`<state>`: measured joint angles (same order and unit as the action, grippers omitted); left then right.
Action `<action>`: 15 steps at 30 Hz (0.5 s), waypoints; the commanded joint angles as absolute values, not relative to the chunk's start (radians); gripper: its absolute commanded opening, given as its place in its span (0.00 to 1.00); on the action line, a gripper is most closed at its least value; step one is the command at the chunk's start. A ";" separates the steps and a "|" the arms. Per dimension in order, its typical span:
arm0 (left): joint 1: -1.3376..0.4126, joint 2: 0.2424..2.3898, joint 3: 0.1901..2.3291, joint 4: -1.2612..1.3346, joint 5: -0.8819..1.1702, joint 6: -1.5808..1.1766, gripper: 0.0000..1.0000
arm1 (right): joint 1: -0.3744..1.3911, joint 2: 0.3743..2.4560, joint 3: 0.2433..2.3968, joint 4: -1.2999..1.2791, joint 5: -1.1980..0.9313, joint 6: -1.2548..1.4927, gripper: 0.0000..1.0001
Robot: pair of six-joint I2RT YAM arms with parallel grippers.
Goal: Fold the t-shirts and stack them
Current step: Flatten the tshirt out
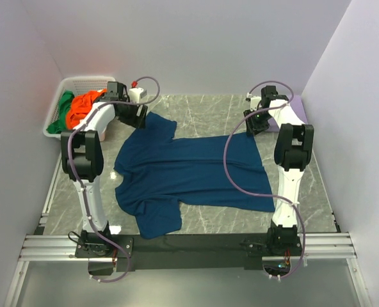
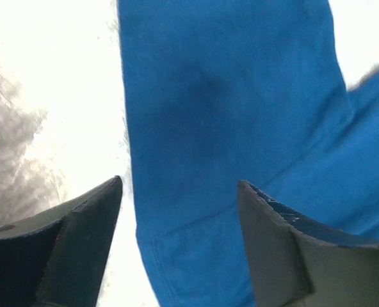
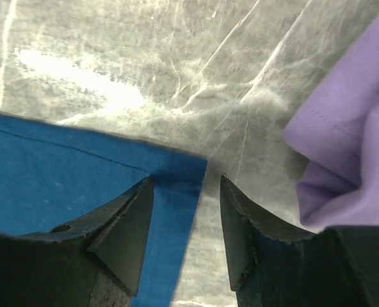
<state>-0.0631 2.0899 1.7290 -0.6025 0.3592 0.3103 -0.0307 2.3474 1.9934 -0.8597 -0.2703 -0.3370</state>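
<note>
— Grey marble table (image 1: pixel 202 112), pale lilac walls on three sides. Where is the shirt?

— The navy t-shirt (image 1: pixel 189 173) lies spread across the middle of the table, neck to the left and hem to the right. The orange shirt (image 1: pixel 87 105) and green shirt (image 1: pixel 64 109) sit bundled in the white basket (image 1: pixel 80 82) at the far left corner.

— And your fingers?

— My left gripper (image 2: pixel 180 185) hangs over the far sleeve (image 2: pixel 228 96), fingers wide, cloth below them and nothing pinched. My right gripper (image 3: pixel 186 182) is at the far right hem corner (image 3: pixel 183 169), fingers parted. One tip is over the cloth, the other over bare marble, and it holds nothing either.

— What does the fold need?

— As I judge it, the far edge has to come over toward the near side. I should come down enough to catch both layers, close both hands together, lift only a little and carry them across at one pace. Keeping the cloth taut between them should give a straight crease. The sleeve wants tucking in first, or it will bunch.

— Any risk?

— Purple cloth (image 3: pixel 349 147) lies just beside my right fingers, and I could snag it along with the hem.

— Any writing?

— None that I can read. The side facing up shows plain blue, with no print, tag or brand in view.
</note>
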 commanded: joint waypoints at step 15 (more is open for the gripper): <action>-0.060 2.388 2.095 -0.514 0.385 0.195 0.75 | -0.031 2.385 2.029 -0.900 -0.287 -0.365 0.00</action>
